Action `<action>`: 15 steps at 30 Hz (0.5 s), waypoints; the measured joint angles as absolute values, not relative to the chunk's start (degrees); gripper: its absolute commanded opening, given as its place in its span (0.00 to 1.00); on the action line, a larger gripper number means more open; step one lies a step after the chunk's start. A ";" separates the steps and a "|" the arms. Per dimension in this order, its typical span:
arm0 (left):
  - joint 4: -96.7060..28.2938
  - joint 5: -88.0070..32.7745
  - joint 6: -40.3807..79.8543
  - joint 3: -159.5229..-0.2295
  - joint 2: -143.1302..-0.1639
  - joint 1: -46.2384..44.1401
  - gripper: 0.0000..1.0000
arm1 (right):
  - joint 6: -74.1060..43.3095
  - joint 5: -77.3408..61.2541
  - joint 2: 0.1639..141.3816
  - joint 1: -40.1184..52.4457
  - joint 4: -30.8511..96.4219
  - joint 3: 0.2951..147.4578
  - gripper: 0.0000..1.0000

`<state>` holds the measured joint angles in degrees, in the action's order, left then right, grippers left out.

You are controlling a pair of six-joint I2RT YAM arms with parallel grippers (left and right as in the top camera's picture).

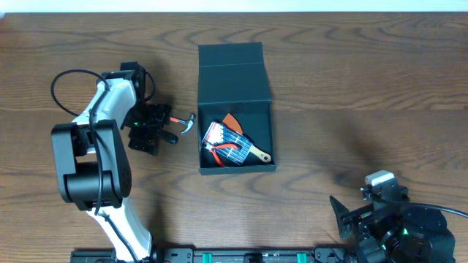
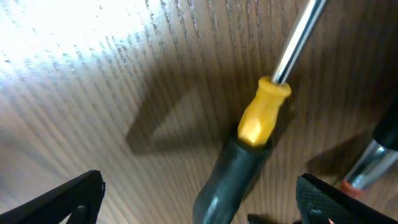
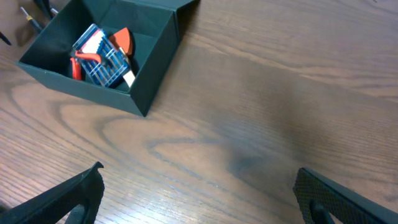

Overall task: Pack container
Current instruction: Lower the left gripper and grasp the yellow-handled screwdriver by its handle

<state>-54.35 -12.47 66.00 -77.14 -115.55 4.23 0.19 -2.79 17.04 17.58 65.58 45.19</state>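
Overhead. The container point(image 1: 232, 84) sits mid-table point(image 1: 365, 88), lid flap open and laid back toward the far edge. In it I see a blue pack point(image 1: 227, 137), red-handled pliers point(image 1: 217, 153) and a brush point(image 1: 252, 150) with a pale wooden handle. An orange piece shows behind them; I cannot tell what it is. My left gripper point(image 1: 170, 128) is low over the wood, just left of the container. A small hammer point(image 1: 186, 123) lies between the two, close to the gripper's tip. My right gripper point(image 1: 340, 218) is at the near right edge, well apart from the container.

Left wrist. My left fingers point(image 2: 68, 199) are spread wide at the bottom corners. A screwdriver point(image 2: 261, 118) lies on the table between them: dark grip, yellow collar, steel shaft running up to the right. Neither finger touches it. At the right edge there is a chrome rod with an orange band point(image 2: 367, 168), cut off by the frame.

Right wrist. My right fingers point(image 3: 62, 199) are also wide apart, with bare wood between them and nothing held. The container point(image 3: 158, 56) is at upper left, open, with the blue pack and red handles visible inside.
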 measured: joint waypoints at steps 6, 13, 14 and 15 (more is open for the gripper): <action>-54.06 -13.32 66.06 -77.14 -116.51 4.23 0.82 | 0.19 -2.79 17.04 17.58 65.58 45.19 0.99; -54.02 -14.09 66.22 -77.19 -116.97 4.23 0.42 | 0.19 -2.76 17.04 17.58 65.56 45.19 0.99; -54.02 -14.20 66.13 -77.19 -117.01 4.23 0.39 | 0.19 -2.76 17.02 17.58 65.58 45.19 0.99; -54.00 -14.26 66.19 -77.19 -117.03 4.23 0.36 | 0.19 -2.81 17.04 17.58 65.58 45.19 0.99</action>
